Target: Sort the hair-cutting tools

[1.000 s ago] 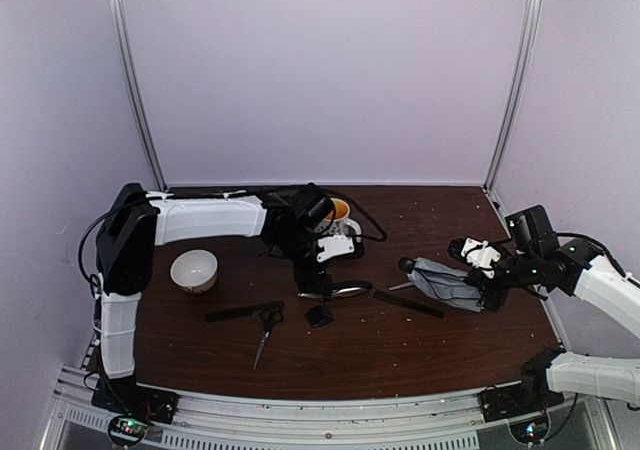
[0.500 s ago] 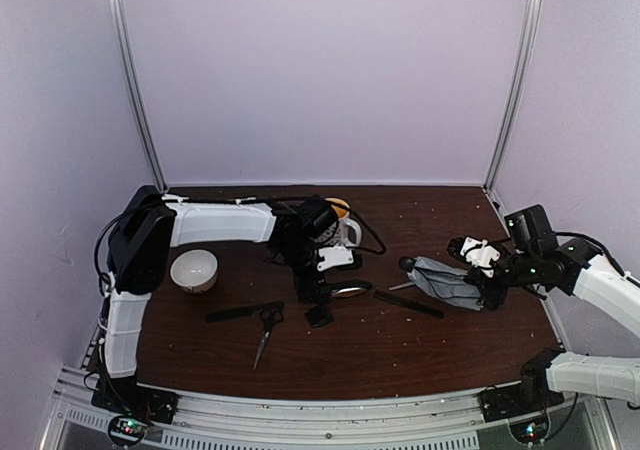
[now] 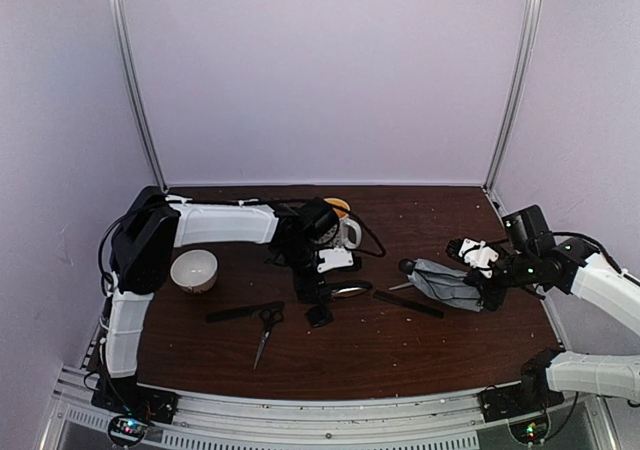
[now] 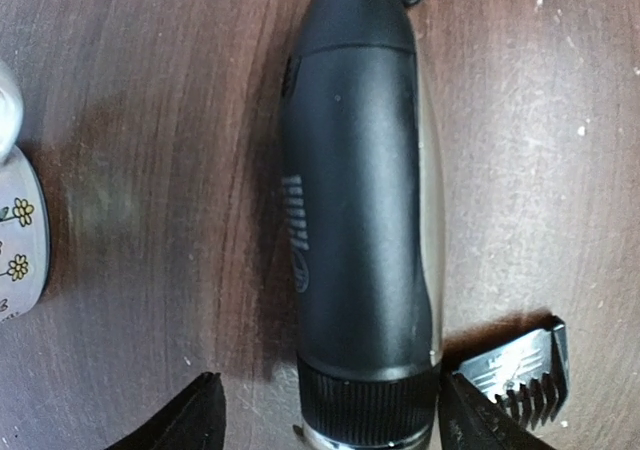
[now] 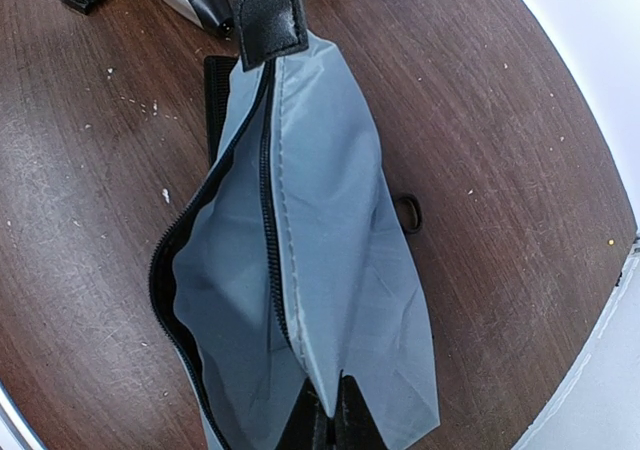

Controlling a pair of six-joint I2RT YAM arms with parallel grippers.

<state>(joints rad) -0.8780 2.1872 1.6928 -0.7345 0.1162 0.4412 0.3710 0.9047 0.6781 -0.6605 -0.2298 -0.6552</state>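
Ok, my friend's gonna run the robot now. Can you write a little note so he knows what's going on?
Left claw: open, one finger on each side of the clipper, not gripping yet.
Right claw: shut on the grey pouch, which is unzipped and gaping.
On the table: scissors, left comb, right comb by the pouch, small black block.
Done: nothing can be seen inside the pouch.
Left: every tool; the clipper looks like the next one to go.
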